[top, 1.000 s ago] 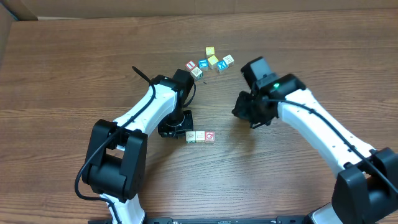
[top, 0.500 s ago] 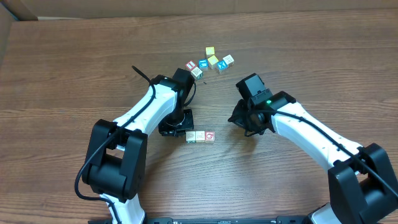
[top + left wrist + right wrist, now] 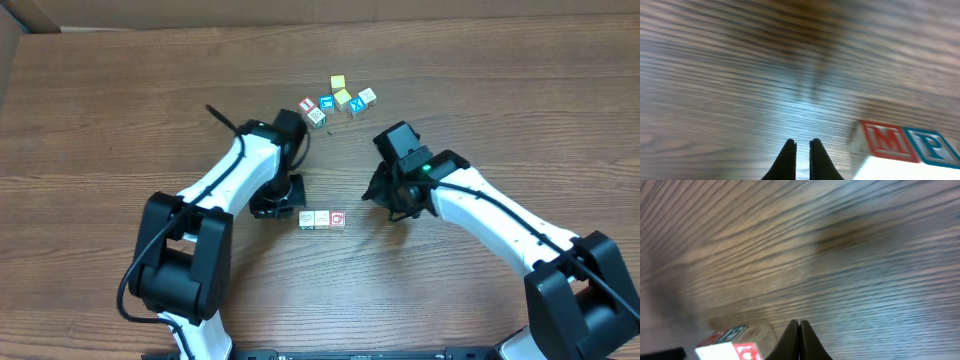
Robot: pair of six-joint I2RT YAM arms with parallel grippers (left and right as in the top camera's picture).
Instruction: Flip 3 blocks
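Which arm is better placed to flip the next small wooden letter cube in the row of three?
Left, likely: the left gripper, shut, sits right beside the pale wooden end cube; the right gripper stands farther off.

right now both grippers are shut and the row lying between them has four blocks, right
Not four: the overhead view shows three blocks in that row. The rest holds: the left gripper and the right gripper are both shut, and the row lies between them.

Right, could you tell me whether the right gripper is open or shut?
Shut: the right gripper has its fingers pressed together in its wrist view, nothing between them.
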